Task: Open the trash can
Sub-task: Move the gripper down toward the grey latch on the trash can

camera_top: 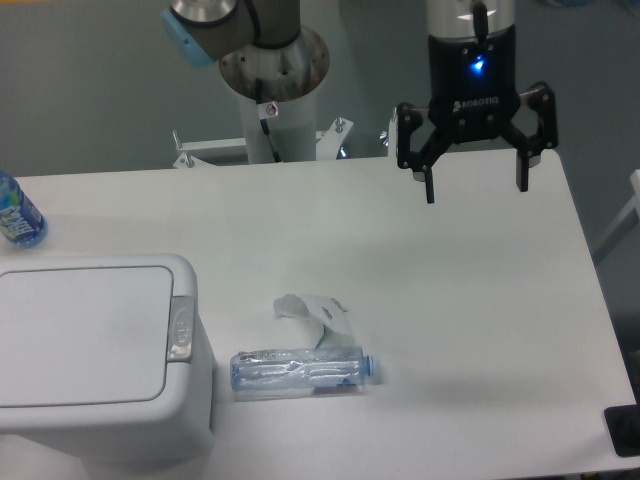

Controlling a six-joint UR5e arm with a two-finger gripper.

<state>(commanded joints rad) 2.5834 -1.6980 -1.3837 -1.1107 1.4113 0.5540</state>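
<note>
The trash can (95, 355) is a large boxy white bin at the front left of the table. Its flat white lid (80, 335) lies shut. A small grey push-button (181, 328) sits on its right rim. My gripper (476, 188) hangs over the far right part of the table, well away from the bin. Its two black fingers are spread wide, and nothing is between them.
A clear crushed plastic bottle (300, 371) lies on its side just right of the bin. A crumpled white scrap (315, 310) lies behind it. A blue-labelled bottle (15, 215) stands at the far left edge. The arm's base (275, 70) stands behind the table.
</note>
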